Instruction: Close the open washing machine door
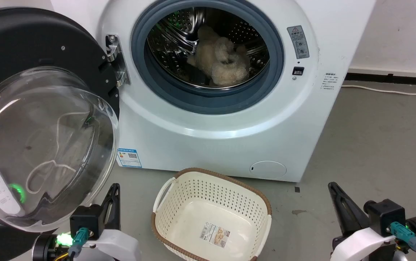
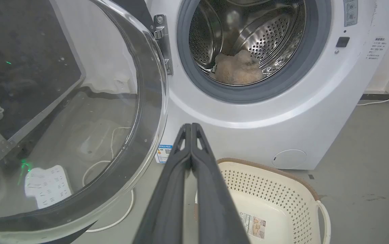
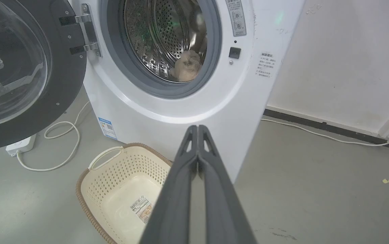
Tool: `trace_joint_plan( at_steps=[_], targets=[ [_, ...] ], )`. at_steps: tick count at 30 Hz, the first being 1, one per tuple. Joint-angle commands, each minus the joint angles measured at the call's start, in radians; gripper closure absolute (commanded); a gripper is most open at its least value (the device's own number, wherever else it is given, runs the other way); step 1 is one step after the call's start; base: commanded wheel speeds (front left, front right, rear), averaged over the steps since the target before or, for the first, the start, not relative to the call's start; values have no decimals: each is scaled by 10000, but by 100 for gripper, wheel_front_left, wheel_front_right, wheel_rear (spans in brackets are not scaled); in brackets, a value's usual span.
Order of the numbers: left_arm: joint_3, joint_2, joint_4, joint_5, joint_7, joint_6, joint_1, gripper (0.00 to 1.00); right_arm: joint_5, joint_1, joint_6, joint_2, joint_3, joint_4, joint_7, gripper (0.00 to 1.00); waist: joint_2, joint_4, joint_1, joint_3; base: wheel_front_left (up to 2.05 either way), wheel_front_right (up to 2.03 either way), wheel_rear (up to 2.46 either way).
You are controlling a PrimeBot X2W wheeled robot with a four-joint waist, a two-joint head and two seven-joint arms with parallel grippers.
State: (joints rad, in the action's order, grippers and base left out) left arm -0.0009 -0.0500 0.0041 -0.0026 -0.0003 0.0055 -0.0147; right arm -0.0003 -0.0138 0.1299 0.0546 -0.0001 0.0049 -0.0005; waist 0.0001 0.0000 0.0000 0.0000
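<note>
Possibly the left gripper (image 2: 191,126), clenched empty like the right gripper (image 3: 198,128), could skid off the bulging washing machine door (image 2: 79,101) just left of it, leaving it ajar.

The washing machine door (image 1: 45,119) stands wide open and blocks the left side. The laundry basket (image 1: 208,192) sits in front of the washing machine (image 1: 229,137). The floor (image 1: 374,145) on the right gives room.
</note>
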Motion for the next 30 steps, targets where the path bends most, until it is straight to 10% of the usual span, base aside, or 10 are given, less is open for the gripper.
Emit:
trace_joint_plan(
  at_steps=[1, 23, 24, 30],
  targets=[
    [9, -3, -41, 26, 3, -55, 147, 100, 3, 138, 8, -43, 1, -49, 5, 100, -1, 0, 0, 0, 0, 0, 0],
    [9, -3, -41, 26, 3, -55, 147, 100, 3, 138, 8, -43, 1, -49, 5, 100, -1, 0, 0, 0, 0, 0, 0],
    [1, 0, 0, 0, -2, -1, 0, 0, 2, 0, 0, 0, 4, 0, -1, 0, -1, 0, 0, 0, 0, 0, 0],
    [-113, -3, 49, 30, -115, 1, 37, 0, 106, -32, 0, 14, -58, 21, -111, 0, -1, 17, 0, -4, 0, 0, 0]
  ],
)
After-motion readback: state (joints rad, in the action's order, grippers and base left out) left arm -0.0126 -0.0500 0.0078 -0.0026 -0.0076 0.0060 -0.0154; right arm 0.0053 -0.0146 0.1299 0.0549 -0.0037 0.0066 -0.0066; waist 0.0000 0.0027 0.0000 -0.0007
